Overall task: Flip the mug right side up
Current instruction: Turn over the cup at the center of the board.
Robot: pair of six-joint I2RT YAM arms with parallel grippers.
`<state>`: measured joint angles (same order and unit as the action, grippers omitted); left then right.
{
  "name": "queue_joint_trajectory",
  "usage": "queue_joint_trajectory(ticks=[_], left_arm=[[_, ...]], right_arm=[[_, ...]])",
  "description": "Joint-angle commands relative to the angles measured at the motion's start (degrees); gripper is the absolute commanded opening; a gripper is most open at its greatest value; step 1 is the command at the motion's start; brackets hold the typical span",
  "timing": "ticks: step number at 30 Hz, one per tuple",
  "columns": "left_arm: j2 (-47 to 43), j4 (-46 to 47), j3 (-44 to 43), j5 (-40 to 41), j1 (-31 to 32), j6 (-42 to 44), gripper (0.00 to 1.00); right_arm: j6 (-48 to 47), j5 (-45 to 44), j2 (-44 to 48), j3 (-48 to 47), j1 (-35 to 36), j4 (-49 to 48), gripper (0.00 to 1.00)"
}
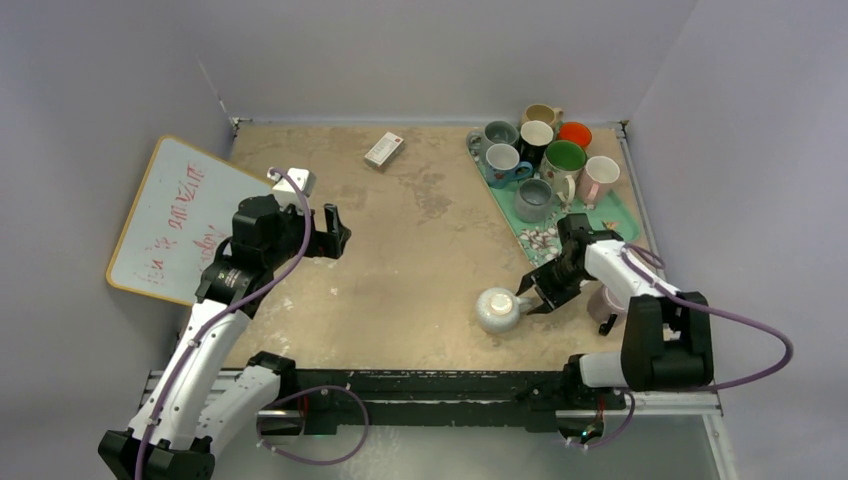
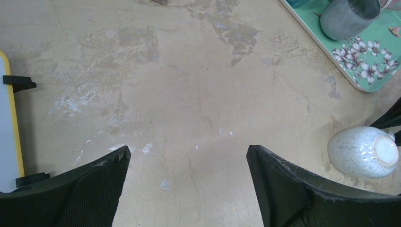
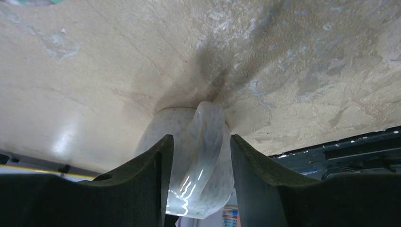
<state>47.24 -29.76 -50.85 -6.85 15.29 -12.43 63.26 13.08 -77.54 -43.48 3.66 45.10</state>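
Note:
The mug [image 1: 497,309] is a speckled pale grey mug standing upside down on the table near the front right, base up. It also shows at the right edge of the left wrist view [image 2: 361,151]. My right gripper [image 1: 527,296] reaches it from the right, and its two fingers are open around the mug's handle [image 3: 206,137], which is in the gap between them in the right wrist view. My left gripper [image 1: 336,232] is open and empty, held above bare table [image 2: 189,156] far to the left of the mug.
A teal flowered tray [image 1: 612,216] at the back right holds several upright mugs; its corner and a grey mug [image 2: 347,16] show in the left wrist view. A whiteboard [image 1: 165,215] leans at the left. A small white box [image 1: 384,149] lies at the back.

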Motion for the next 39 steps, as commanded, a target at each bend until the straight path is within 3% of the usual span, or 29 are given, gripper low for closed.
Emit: queue_joint_trajectory(ticks=[1, 14, 27, 31, 39], left_arm=[[-0.7, 0.7, -1.3, -0.4, -0.2, 0.0, 0.93], [-1.1, 0.6, -1.3, -0.3, -0.2, 0.2, 0.93], [-1.6, 0.5, -1.2, -0.2, -0.2, 0.2, 0.92], [-1.6, 0.5, -1.1, -0.2, -0.2, 0.2, 0.92], [-1.7, 0.5, -1.1, -0.3, -0.2, 0.2, 0.92]], right_arm=[[2.6, 1.0, -2.1, 0.9, 0.6, -1.1, 0.50], [3.6, 1.5, -5.2, 1.8, 1.3, -5.3, 0.42], [4.5, 2.0, -4.9, -0.3, 4.5, -4.1, 0.45], [4.3, 1.4, -3.5, -0.3, 4.9, -4.9, 0.38], [3.9, 1.7, 0.8, 0.4, 5.1, -8.1, 0.11]])
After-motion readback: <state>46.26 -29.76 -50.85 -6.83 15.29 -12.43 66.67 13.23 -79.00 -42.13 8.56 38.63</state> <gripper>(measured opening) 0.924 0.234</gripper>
